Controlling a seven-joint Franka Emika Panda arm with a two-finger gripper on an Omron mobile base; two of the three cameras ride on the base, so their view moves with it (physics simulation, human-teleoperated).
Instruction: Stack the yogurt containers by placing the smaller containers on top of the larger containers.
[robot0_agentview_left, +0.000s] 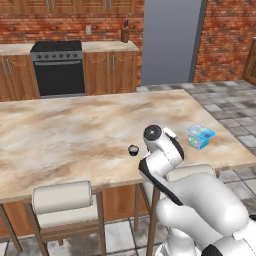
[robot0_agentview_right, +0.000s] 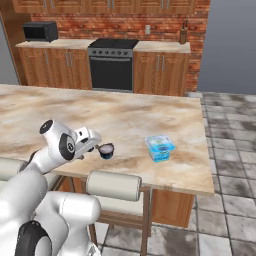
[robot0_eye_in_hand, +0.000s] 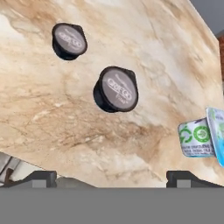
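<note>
Marble island counter (robot0_agentview_left: 75, 135) carries everything: the pale blue tub (robot0_eye_in_hand: 202, 136) sits off to one side, well apart from the two dark cups. Nearer cup (robot0_eye_in_hand: 116, 89) lies straight ahead of the gripper (robot0_eye_in_hand: 111, 177), whose jaws stand wide and empty; the smaller cup (robot0_eye_in_hand: 69, 41) lies beyond it.

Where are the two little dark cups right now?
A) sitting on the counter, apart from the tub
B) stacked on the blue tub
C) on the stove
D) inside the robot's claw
A: both dark cups sit on the marble counter, apart from the blue tub.
</note>
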